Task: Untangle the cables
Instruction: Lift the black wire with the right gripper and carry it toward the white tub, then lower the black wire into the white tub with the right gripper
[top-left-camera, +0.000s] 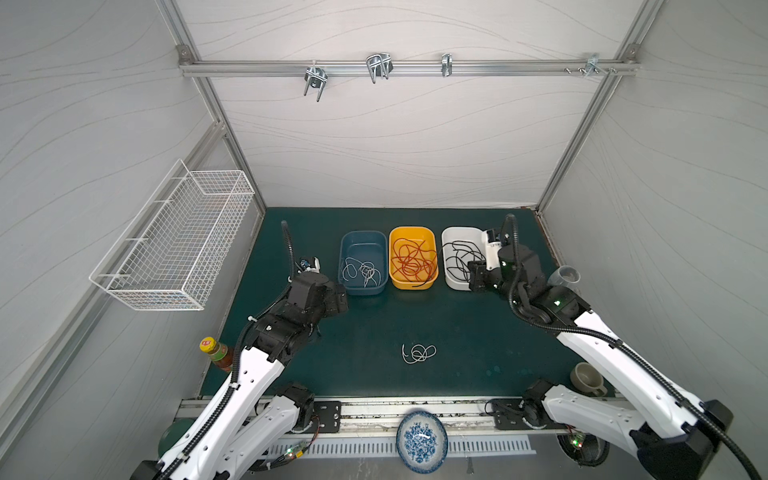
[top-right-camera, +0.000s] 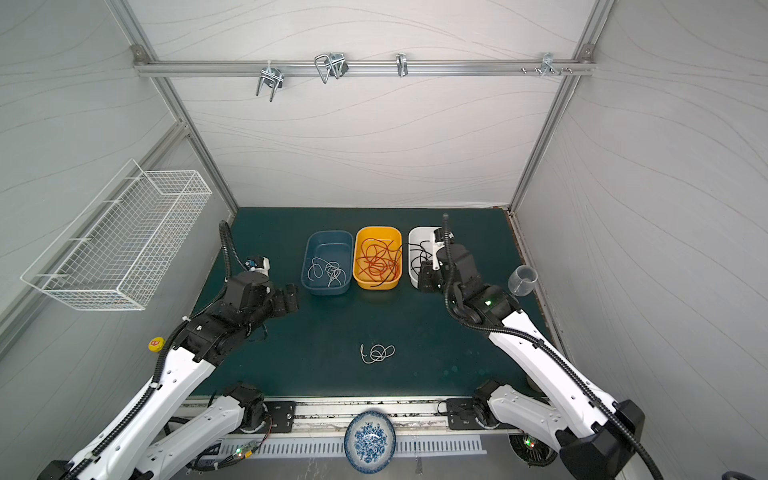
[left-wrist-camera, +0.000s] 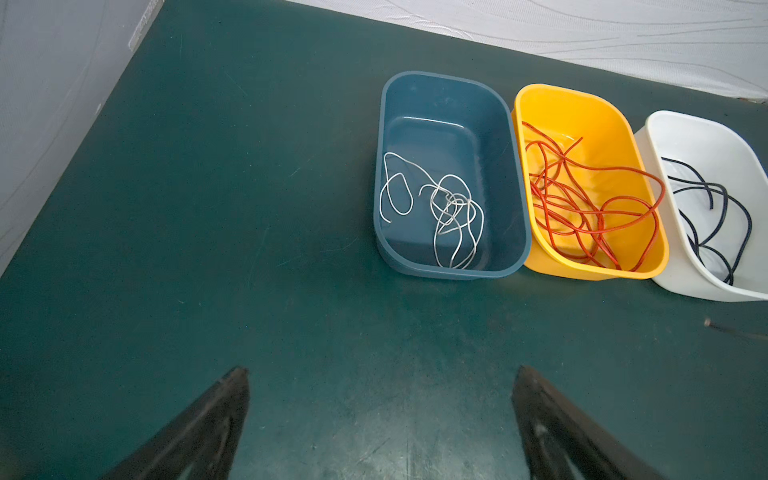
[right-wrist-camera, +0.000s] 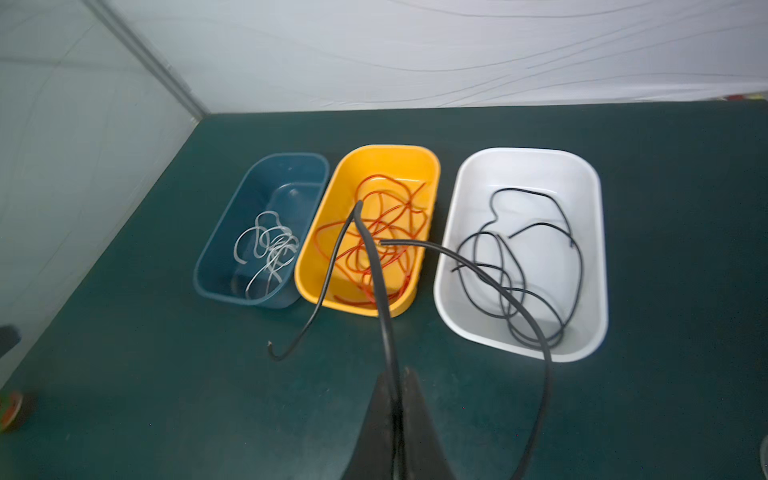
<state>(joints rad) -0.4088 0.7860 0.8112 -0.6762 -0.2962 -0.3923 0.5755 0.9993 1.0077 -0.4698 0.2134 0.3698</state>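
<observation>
**Right end effector grips a black cable by the bins; the left one is spread wide over bare table**

Three bins stand side by side in a row at the far side of the green table (top-left-camera: 374, 324). The blue bin (top-left-camera: 361, 233) on the left holds the white cables (top-left-camera: 363, 270) in a loose snarl. The yellow bin (top-left-camera: 412, 229) in the middle holds the red cables (top-left-camera: 413, 262), heaped in overlapping loops. The white bin (top-left-camera: 451, 233) on the right holds the black cables (top-left-camera: 459, 257), lying in open curls.

The right end effector (right-wrist-camera: 401, 375) is pinched narrow on the held black cable (right-wrist-camera: 384, 307). In the right wrist view this cable rises from between the fingers and crosses in front of the yellow bin. It then bends sharply and drops to a free end close to the table, in front of the gap between the blue and yellow bins. A second black strand (right-wrist-camera: 498, 286) arcs across the front of the white bin. Whether it is part of the same cable cannot be told. In both top views this end effector (top-left-camera: 476, 276) sits at the near edge of the white bin.

The left end effector (left-wrist-camera: 381, 369) is spread wide and holds nothing. It hangs over bare table, just beside the near left corner of the blue bin in both top views (top-left-camera: 338, 301).

A loose white cable (top-left-camera: 419, 353) lies curled on the table in front of the yellow bin, well apart from the bins and from both end effectors
</observation>
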